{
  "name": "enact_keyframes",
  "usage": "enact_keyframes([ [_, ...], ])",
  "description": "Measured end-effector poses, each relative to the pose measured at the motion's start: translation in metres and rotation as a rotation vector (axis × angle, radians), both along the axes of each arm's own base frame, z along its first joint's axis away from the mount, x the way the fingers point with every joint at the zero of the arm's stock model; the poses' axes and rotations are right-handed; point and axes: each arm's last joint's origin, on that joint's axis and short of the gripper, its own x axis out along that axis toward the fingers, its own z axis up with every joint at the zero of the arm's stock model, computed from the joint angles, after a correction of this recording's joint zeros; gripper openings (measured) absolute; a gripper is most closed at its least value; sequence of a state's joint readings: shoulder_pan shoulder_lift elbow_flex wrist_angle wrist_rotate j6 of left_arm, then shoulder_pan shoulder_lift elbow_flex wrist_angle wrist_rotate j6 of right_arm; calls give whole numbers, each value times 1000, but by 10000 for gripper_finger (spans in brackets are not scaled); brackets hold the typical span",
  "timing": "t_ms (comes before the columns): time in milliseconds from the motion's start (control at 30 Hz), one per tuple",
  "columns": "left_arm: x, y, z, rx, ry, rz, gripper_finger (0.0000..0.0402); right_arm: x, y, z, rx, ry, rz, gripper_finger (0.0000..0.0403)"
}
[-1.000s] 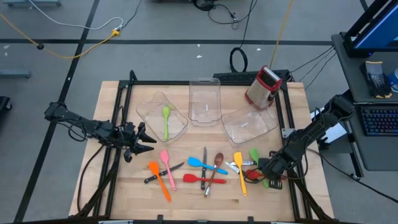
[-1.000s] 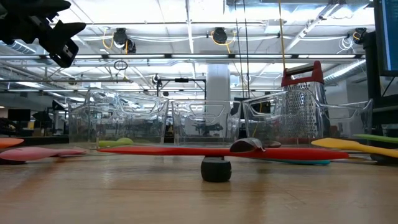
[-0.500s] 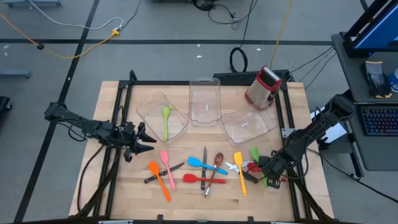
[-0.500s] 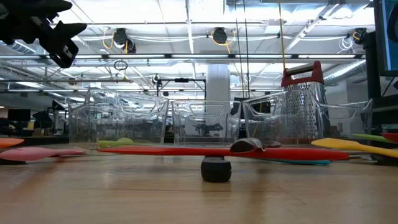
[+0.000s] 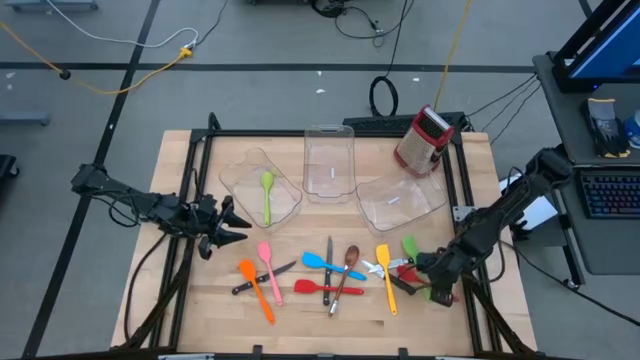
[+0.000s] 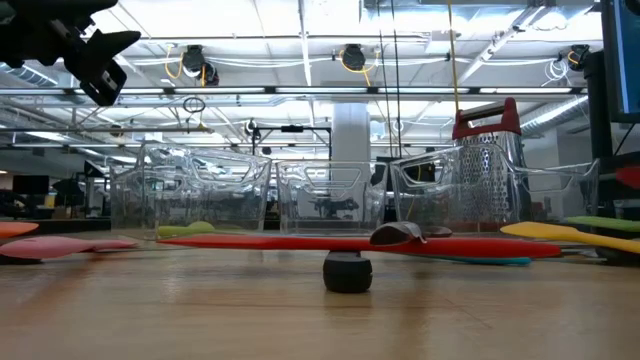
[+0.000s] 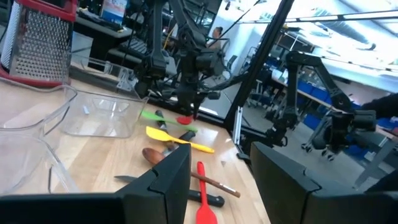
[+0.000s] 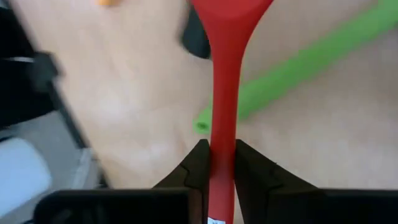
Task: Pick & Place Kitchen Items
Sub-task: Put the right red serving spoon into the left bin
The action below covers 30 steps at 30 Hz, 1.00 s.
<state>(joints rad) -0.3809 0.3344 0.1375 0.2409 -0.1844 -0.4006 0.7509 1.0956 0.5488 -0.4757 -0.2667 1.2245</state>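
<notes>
My right gripper (image 5: 428, 283) is at the table's near right, shut on a red utensil (image 8: 225, 74) that it holds above a green-handled utensil (image 8: 298, 68). The left wrist view shows it far off, with the red head (image 7: 185, 119) below the fingers. Orange (image 5: 257, 288), pink (image 5: 265, 258), blue (image 5: 322, 263), yellow (image 5: 385, 275) and red (image 5: 315, 288) utensils, a brown spoon (image 5: 350, 262) and black-handled knives (image 5: 262, 275) lie flat on the near half of the table. A green spoon (image 5: 267, 190) lies in the left bin. My left gripper (image 5: 235, 228) hovers open at the left. My right gripper pinches the red utensil's handle (image 8: 222, 127) between its two fingers. The fingers slant down from the table's right side, and the handle runs on ahead of them to the head (image 8: 230, 12). The utensil is lifted off the table, head end lowest.
Three clear bins (image 5: 250, 172) (image 5: 329, 135) (image 5: 405, 205) stand across the far half, with a red-topped grater (image 5: 422, 140) at the far right. Black frame rails (image 5: 195, 200) run along the table's sides. Bare wood lies at the near left corner.
My right gripper has risen with the red utensil, whose end at the right edge of the low view now stands higher above the table. The gripper has also rolled a little.
</notes>
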Motion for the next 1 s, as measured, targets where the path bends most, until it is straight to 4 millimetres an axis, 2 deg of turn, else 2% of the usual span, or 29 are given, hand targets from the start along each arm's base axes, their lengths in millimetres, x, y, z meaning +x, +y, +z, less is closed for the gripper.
enact_keyframes([
  [233,0,0,2,-38,-10,-1,173,13,11,16,168,-178,-27,38],
  [433,0,0,6,-81,-51,-4,173,31,12,29,213,-395,-166,38],
  [767,2,1,18,-147,-160,43,173,71,-14,46,185,-748,-349,38],
  [1000,16,-3,11,-260,-100,93,173,101,-39,54,133,-997,-404,38],
])
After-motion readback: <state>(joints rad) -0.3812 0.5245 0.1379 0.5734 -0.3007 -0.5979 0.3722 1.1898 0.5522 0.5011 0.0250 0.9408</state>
